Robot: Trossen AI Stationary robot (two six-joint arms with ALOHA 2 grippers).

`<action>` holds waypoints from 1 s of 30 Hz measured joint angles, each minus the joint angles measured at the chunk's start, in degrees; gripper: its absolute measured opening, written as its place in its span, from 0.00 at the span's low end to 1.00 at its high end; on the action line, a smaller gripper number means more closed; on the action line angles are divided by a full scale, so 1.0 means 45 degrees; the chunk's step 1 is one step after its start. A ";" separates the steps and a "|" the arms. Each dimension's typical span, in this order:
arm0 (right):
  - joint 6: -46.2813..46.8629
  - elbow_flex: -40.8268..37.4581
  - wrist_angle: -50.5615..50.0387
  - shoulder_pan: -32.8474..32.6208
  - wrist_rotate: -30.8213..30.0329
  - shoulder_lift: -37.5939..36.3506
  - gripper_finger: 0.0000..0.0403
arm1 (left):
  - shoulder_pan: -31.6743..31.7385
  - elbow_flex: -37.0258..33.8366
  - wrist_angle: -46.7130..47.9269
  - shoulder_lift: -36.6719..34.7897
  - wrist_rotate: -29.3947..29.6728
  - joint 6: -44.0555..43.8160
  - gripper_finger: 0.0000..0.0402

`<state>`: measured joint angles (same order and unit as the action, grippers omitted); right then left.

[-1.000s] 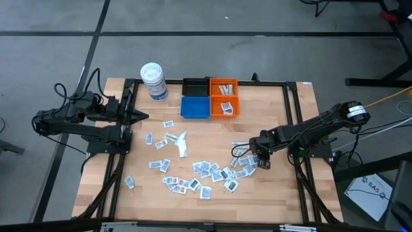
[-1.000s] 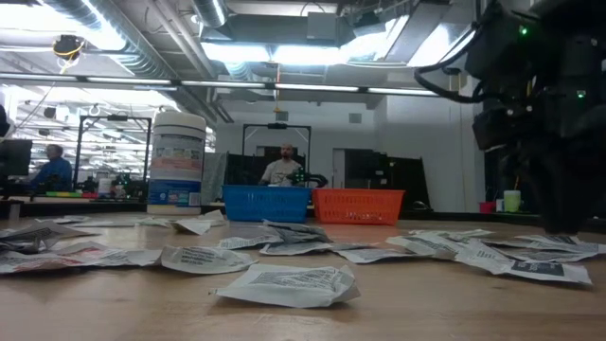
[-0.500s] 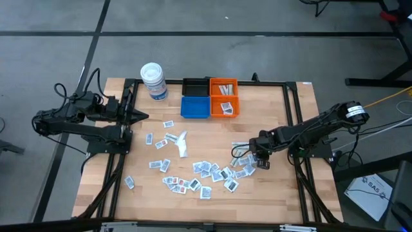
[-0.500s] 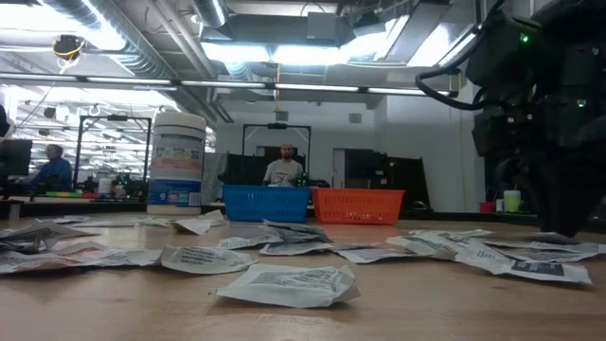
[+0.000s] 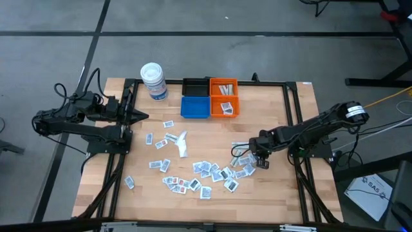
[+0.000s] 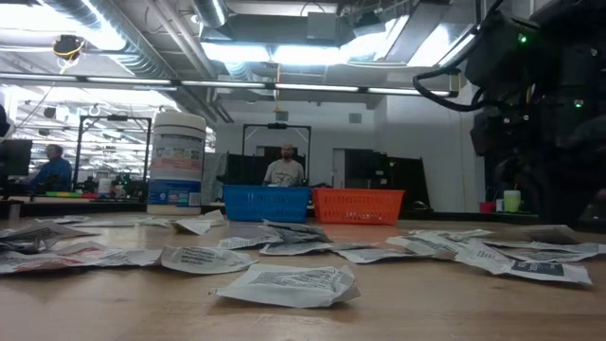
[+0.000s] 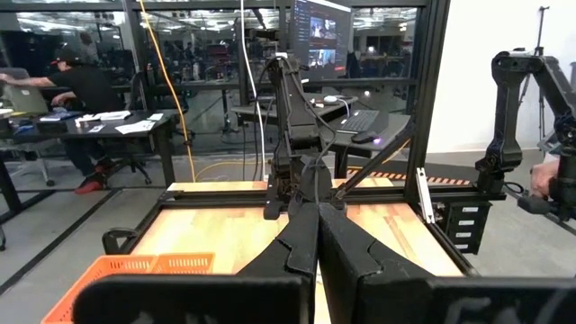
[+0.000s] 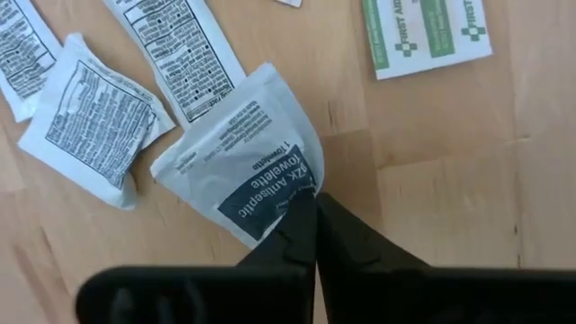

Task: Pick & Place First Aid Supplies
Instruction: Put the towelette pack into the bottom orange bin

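Many small white sachets lie scattered on the wooden table. At their right end, my right gripper points steeply down and is shut on a white sachet with blue print. That sachet lies beside two other white sachets and a green-printed one. My left gripper is shut with nothing in it. It is held level above the table's left side, away from the sachets. My right gripper pinches the blue-printed sachet's edge near a corner, between its two fingertips. The fingers come from above, pointing steeply down. The rest of the sachet is tilted up and overlaps a neighbouring sachet.
A blue bin, an orange bin holding some sachets and a black bin stand at the table's far middle. A white lidded tub stands to their left. Bare wood lies along the right and near edges.
My right gripper has stayed over the same spot, and its fingers have come together on the blue-printed sachet. My left arm has kept still.
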<state>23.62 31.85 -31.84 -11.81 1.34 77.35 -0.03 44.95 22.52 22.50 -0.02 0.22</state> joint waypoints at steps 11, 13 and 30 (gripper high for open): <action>-0.0235 0.1407 -0.1004 0.0443 0.0131 -0.0525 0.00 | 0.0004 0.0000 -0.0004 -0.0004 0.0001 0.0006 0.01; -0.0306 0.1780 -0.1034 0.0535 0.0131 -0.0540 0.00 | 0.0000 0.0000 0.0000 -0.0003 0.0001 0.0001 0.01; -0.0455 0.4734 -0.1283 0.2437 -0.0058 -0.0545 0.00 | 0.0005 0.0000 0.0000 -0.0004 0.0001 -0.0003 0.01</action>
<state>21.57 53.15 -37.61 -0.85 1.08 74.89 -0.01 44.95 22.52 22.48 -0.01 0.21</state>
